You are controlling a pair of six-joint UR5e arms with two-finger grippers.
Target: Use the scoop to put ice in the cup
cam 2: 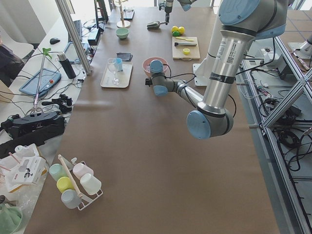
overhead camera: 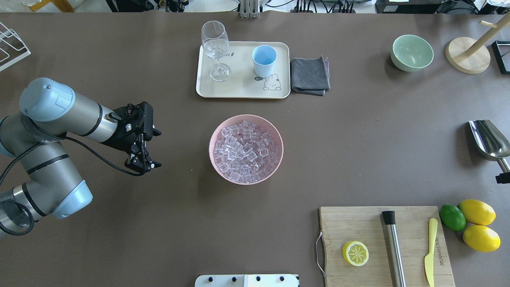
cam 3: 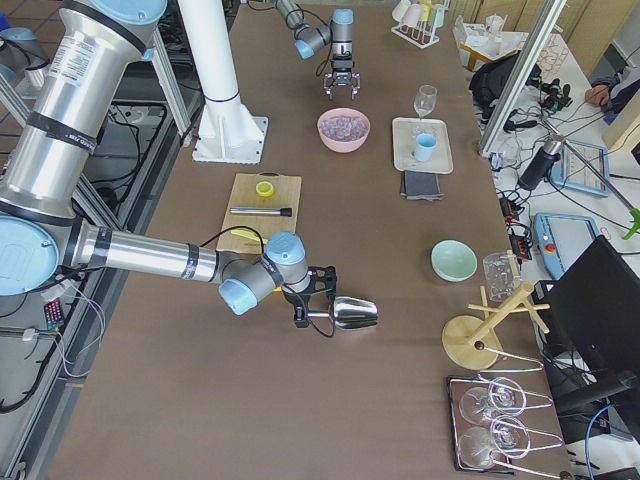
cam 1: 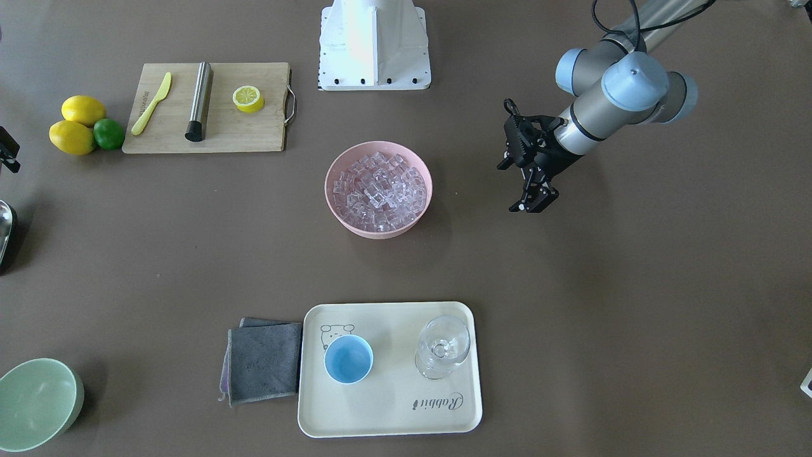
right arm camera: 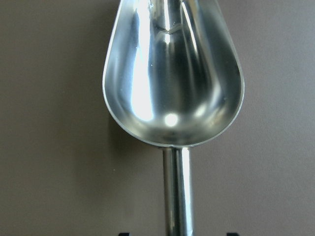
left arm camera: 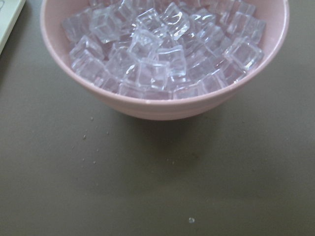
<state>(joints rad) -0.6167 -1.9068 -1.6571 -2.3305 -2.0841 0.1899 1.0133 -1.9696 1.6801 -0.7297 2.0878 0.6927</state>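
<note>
The ice (overhead camera: 246,149) fills a pink bowl (overhead camera: 246,181) at mid-table and also shows in the left wrist view (left arm camera: 157,44). The light-blue cup (overhead camera: 264,59) stands upright on a cream tray (overhead camera: 239,89) beyond the bowl. My left gripper (overhead camera: 142,164) is open and empty, to the left of the bowl and apart from it. My right gripper (overhead camera: 503,175) is closing around the handle of the silver scoop (overhead camera: 489,139) at the table's far right. The scoop's trough (right arm camera: 172,73) is empty and resting on the table.
A clear stemmed glass (overhead camera: 215,48) shares the tray. A grey cloth (overhead camera: 310,75) lies beside it. A pale green bowl (overhead camera: 412,52) and a wooden stand (overhead camera: 468,57) are far right. A cutting board (overhead camera: 374,223) holds a lemon half, steel cylinder and knife, with lemons and a lime (overhead camera: 474,221) next to it.
</note>
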